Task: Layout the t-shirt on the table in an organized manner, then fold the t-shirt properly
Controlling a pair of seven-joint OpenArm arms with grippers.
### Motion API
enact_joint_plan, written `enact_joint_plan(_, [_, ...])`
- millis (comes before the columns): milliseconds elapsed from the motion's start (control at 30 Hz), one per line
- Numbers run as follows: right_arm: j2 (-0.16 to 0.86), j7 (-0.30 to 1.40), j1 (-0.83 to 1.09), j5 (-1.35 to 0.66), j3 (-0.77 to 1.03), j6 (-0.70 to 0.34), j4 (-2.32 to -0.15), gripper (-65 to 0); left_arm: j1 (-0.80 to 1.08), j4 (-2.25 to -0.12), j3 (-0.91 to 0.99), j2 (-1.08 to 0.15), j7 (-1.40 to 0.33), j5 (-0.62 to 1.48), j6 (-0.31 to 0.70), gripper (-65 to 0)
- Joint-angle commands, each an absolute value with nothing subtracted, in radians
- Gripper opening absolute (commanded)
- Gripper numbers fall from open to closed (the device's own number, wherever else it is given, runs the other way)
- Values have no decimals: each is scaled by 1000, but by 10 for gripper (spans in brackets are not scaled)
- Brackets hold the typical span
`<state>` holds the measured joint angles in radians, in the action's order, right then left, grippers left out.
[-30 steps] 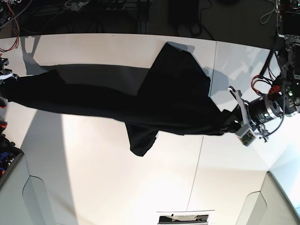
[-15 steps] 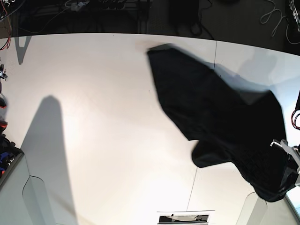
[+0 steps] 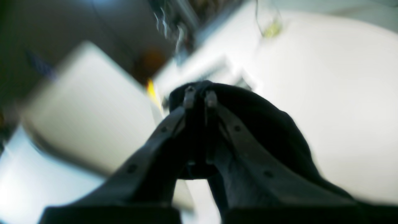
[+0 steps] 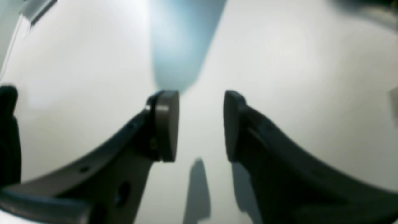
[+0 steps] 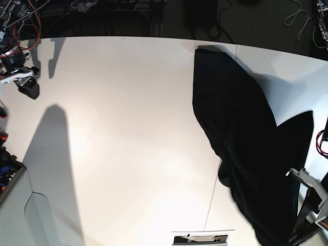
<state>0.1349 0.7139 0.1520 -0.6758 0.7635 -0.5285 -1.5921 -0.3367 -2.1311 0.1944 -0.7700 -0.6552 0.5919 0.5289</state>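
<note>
The layout step is in hand, judging by how the cloth lies. Nearest, at the right front corner of the base view, the left gripper (image 3: 199,96) is pressed together on a fold of the t-shirt (image 5: 246,148); its wrist view shows black cloth pinched between the tips and bunched around them. From there the t-shirt runs as a long black drape along the right side of the counter (image 5: 128,128), partly lifted near the gripper, reaching almost to the far edge. Far left, the right gripper (image 4: 200,124) hangs over bare counter with its jaws spread and nothing between them, well apart from the cloth. The next move likely calls for it to cross over and take a free corner. No containers show.
</note>
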Motion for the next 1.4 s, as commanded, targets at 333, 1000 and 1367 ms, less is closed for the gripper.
enact_joint_plan(333, [132, 647, 142, -546, 646, -535, -1607, -408, -520, -2162, 140, -792, -624, 614, 520, -650])
enact_joint_plan(1000, [86, 663, 175, -682, 464, -572, -1607, -408, -685, -1230, -10, -715, -896, 1148, 698, -283])
enact_joint_plan(1367, [-82, 535, 153, -471, 186, -542, -1603, -298, -455, -1348, 5, -695, -914, 1152, 698, -283])
